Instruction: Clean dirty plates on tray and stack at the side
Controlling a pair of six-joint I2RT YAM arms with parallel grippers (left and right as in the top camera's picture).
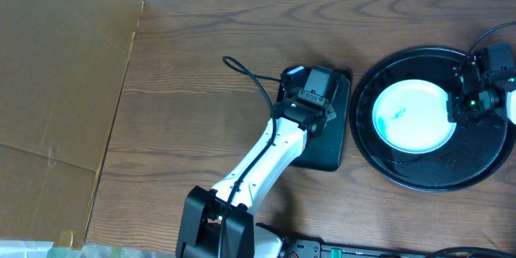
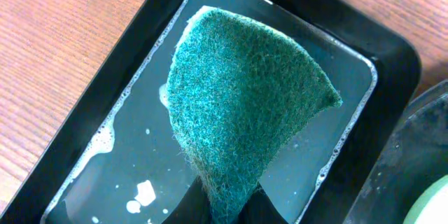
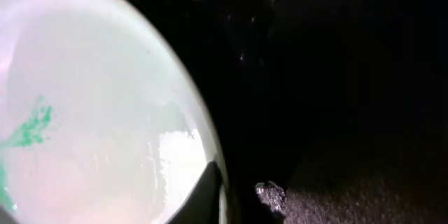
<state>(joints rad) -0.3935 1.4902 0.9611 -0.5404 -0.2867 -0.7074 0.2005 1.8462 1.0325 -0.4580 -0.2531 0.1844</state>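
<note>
The left gripper [image 2: 225, 207] pinches a green sponge [image 2: 245, 105] over the small tray [image 2: 395, 63], while the right gripper [image 1: 472, 105], whose grip I cannot tell, sits at the plate [image 1: 409, 117] edge on the big tray [image 1: 419, 174].

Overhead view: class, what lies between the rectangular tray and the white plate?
Between the rectangular tray and plate: a sliver of bare table, then the round tray's rim. Overhead view shows it.

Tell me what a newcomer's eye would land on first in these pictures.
A green scouring pad, pinched in the left tool, fills the left wrist view above a small rectangular tray of soapy water. At the table's right, a white plate with a teal smear lies in the round black tray, with the right tool at its right edge.
</note>
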